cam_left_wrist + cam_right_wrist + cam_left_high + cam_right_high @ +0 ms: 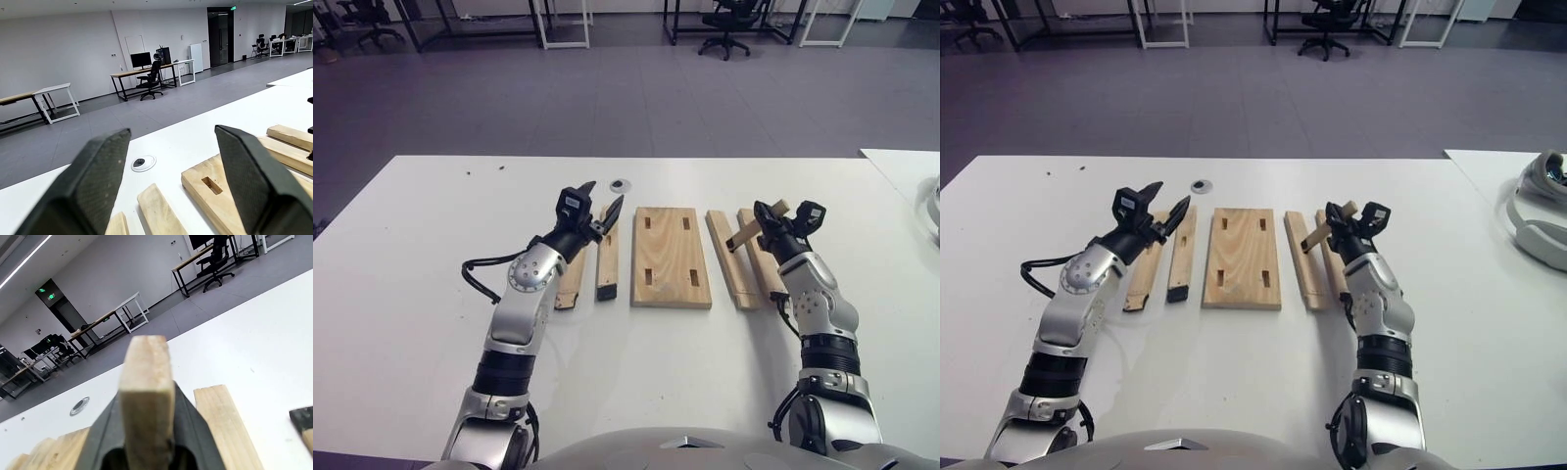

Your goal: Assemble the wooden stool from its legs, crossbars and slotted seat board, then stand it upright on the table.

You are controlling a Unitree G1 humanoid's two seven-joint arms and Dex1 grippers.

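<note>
Just right of the seat board, clamping a crossbar in the right gripper, long axis slanting toward the board; left of it, holding the left gripper spread, empty.

The white table carries 1 slotted seat board cut with 4 slots, and 4 long wooden pieces, 2 on each side of the board. There are 2 short crossbars, 1 clamped in the right gripper, which is 1 of 2 grippers alongside the spread-fingered left gripper. Also counted are 1 round grommet in the tabletop and 1 white headset on a second table, making 2 tables.
</note>
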